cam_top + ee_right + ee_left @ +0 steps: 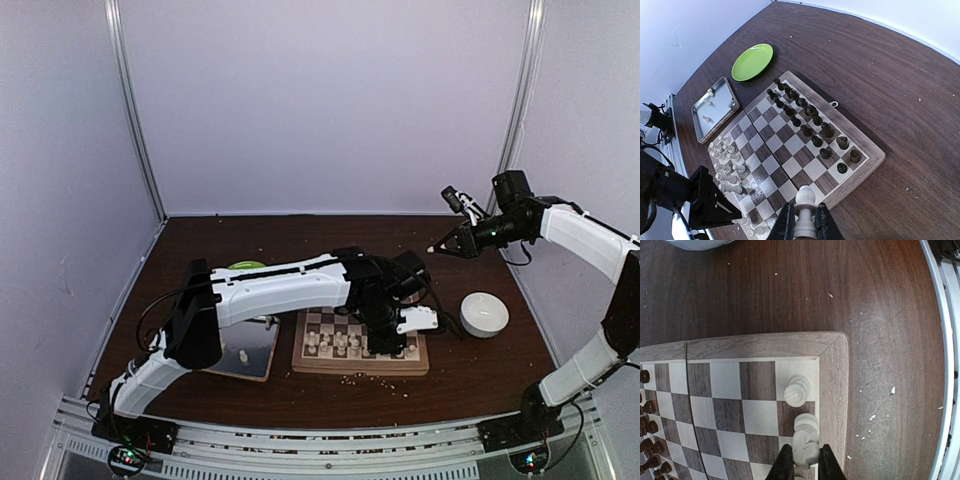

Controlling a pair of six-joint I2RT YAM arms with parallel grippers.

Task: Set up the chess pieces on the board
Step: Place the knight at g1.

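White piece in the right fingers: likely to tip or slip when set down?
The white piece looks tall and slender, so it probably tips if nudged. Its rounded, glossy body, pinched by the right fingers, may twist or slip. Small, so likely light and stiff.

Smooth white plastic shells on left arm [280, 285] links, with black joint housings between and bulky black elbow block. Thin black cable [150, 312] loops off near-left link. Matching right arm [592, 238]: white shells, black joints, black wrist housing. Black base mounts [135, 432] at near edge, with small green and red lights [125, 460] below. Slim left gripper [805, 467] and right gripper [802, 225]: matte black tapered fingers.
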